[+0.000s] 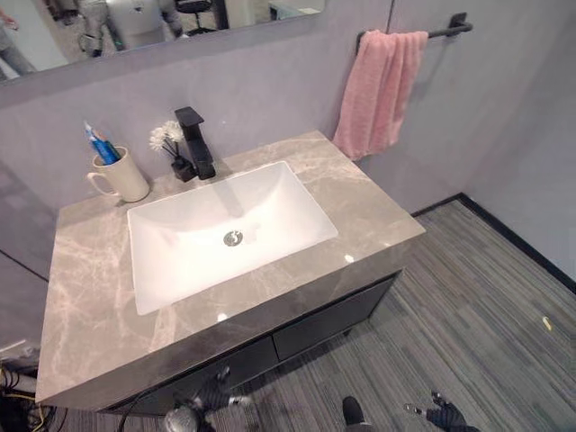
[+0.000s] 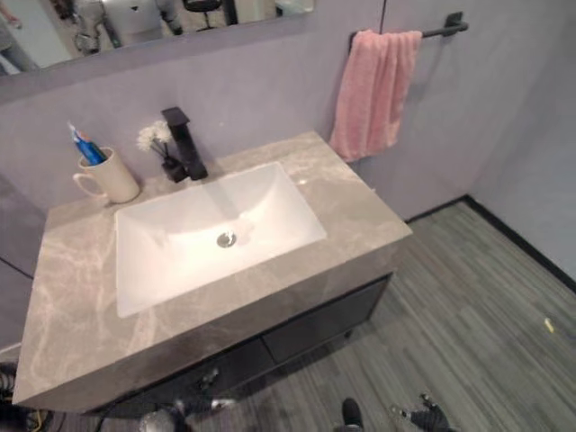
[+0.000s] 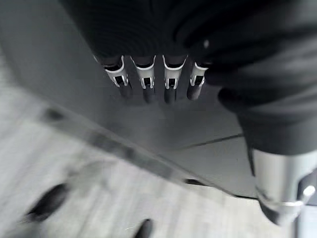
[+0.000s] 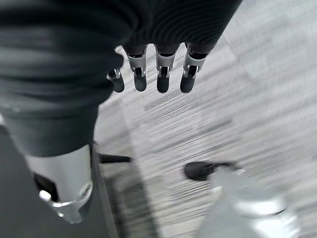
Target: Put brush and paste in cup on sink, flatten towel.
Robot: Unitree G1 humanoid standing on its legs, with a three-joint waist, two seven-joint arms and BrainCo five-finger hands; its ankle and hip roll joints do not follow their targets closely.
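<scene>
Apparently the brush and paste part is done, so the step in hand is, I judge, the flattening of the towel. Nearest, at about 7 o'clock in the left eye view, the left hand [image 1: 213,393] hangs low before the dark cabinet front; the right hand [image 1: 447,416] hangs at about 5 o'clock over the grey striped floor [image 1: 468,297]. Both are empty, with the fingers straight and slightly apart.

Farther, the grey marble tabletop [image 1: 90,297] carries the white rectangular sink basin [image 1: 225,234]. At about 10 o'clock stands the cream ceramic cup [image 1: 121,175] with the blue toothbrush and paste [image 1: 101,144] upright inside.

Farthest, at about 1 o'clock, the pink soft towel [image 1: 378,90] hangs bunched on the black wall bar [image 1: 450,29]. To do it well, the right hand should reach up and spread the cloth sideways along the bar, not pull downward.

The left wrist view [image 3: 148,79] shows the finger state clearly; the eye views show the towel.
</scene>
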